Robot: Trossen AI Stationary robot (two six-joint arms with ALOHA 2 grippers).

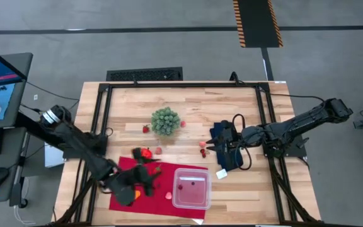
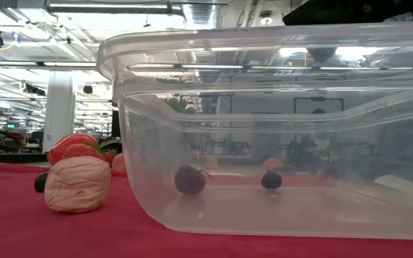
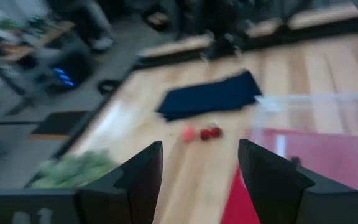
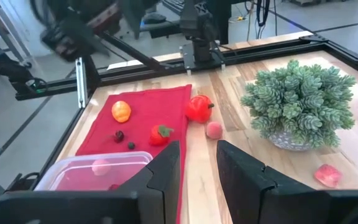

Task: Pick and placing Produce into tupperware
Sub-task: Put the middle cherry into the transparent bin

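The left hand hangs over the red cloth, just beside the clear tub, its fingers parted with nothing between them. The right hand sits above the dark blue cloth, fingers a little apart and empty. Two small dark pieces lie inside the tub. On the red cloth lie an orange fruit and a strawberry. A tomato and a pink piece sit on the desk near the green bushy ball.
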